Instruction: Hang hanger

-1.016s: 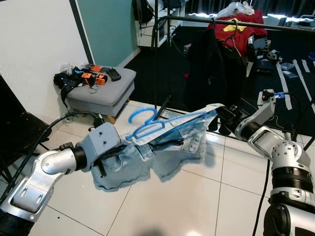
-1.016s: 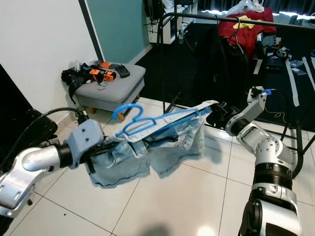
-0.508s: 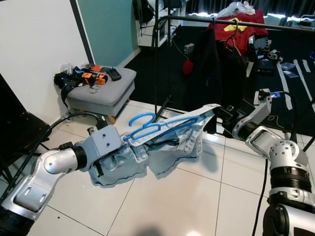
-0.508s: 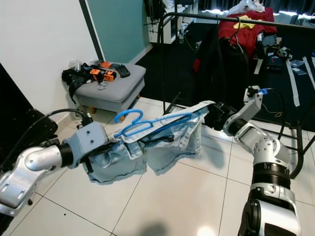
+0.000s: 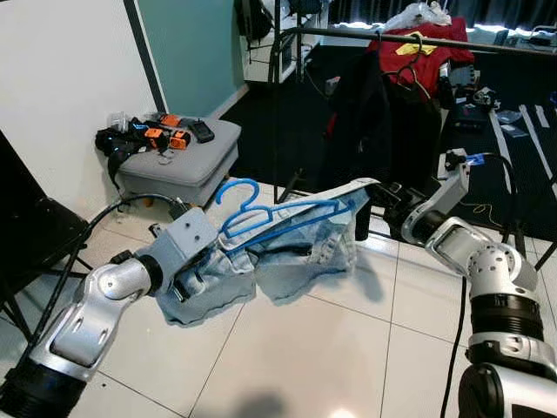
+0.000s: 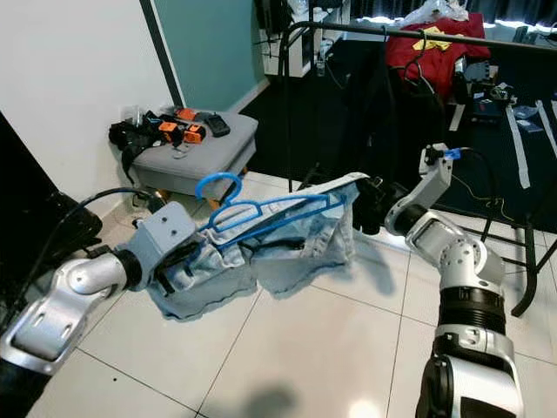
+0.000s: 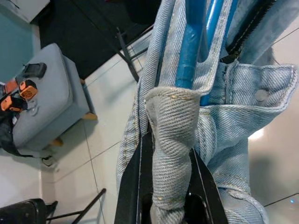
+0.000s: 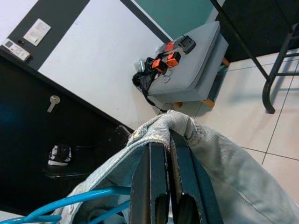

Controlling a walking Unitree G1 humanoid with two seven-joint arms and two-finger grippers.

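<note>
We hold a pair of light denim shorts (image 5: 296,252) stretched between our two grippers above the white tiled floor (image 5: 331,348), with a blue hanger (image 5: 261,213) threaded through the waistband. Our left gripper (image 7: 170,158) is clamped tight on a bunched fold of denim at the shorts' 9 o'clock end; in its wrist view the two black fingers (image 7: 133,182) pinch the cloth between them, and the hanger's blue bar runs on past, partly buried in fabric. Our right gripper (image 8: 168,163) is closed on the waistband's edge at the 3 o'clock end, its fingers nearly touching with only thin cloth between. From the head camera both sets of fingers are at least partly in view. The hanger's hook stands free above the shorts, pointing toward 12 o'clock; its lower bar is mostly in view. Behind, at 12 to 1 o'clock, a black clothes rail (image 5: 418,39) carries dark garments (image 5: 383,113), and a red one (image 5: 422,52) lies heaped behind it. A grey ottoman (image 5: 178,157) with small gadgets on it sits at 10 o'clock; what they are we cannot make out.
</note>
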